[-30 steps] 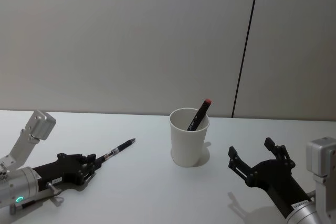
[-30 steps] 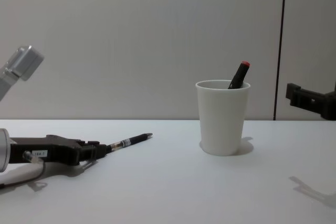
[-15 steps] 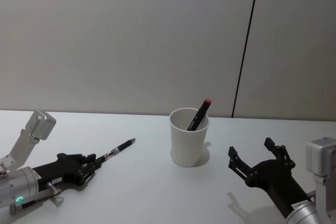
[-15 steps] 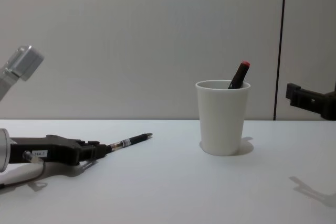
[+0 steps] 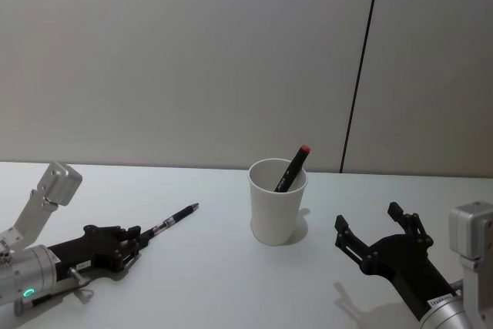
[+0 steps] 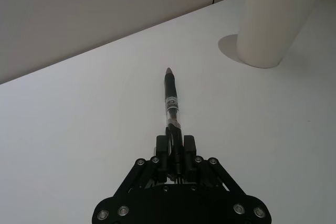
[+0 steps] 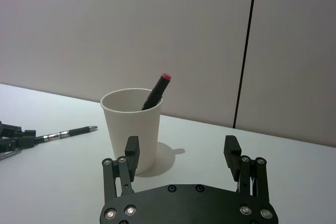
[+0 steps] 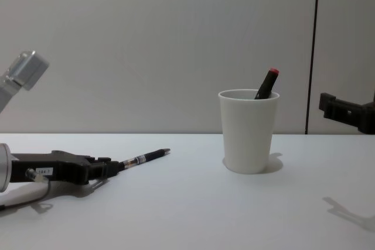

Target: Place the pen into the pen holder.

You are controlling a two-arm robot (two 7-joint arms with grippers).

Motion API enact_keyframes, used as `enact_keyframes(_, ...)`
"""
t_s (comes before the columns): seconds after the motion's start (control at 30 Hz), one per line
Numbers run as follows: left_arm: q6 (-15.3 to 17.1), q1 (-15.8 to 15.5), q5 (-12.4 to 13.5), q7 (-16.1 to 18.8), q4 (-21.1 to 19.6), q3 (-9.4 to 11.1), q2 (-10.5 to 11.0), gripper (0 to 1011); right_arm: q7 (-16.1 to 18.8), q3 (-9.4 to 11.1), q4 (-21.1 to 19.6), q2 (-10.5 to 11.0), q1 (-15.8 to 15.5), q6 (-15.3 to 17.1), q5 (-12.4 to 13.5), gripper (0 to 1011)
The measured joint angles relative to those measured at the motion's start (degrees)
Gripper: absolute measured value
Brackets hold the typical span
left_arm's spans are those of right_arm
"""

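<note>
Left gripper (image 5: 132,240) pinching rear of slim black ballpoint pen (image 5: 174,216), low over white table (image 5: 216,283), well left of plain white paper cup (image 5: 276,209). Cup holds leaning black red-capped marker (image 5: 293,166), lower part hidden. Right gripper (image 5: 368,218) spread wide, right of cup.

White desk (image 5: 216,275), grey wall (image 5: 154,52)
A black marker (image 5: 291,169) with a red tip leans near the middle of the desk, closer to its back edge. A thin dark line (image 5: 360,67) runs down the wall.
</note>
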Motion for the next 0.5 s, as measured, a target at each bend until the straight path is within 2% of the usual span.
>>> enact_keyframes(0.5, 0.0, 0.0, 0.0, 0.0, 0.0, 0.0, 0.0, 186, 0.0, 0.0, 0.0, 0.0, 0.0, 0.0, 0.0, 1001)
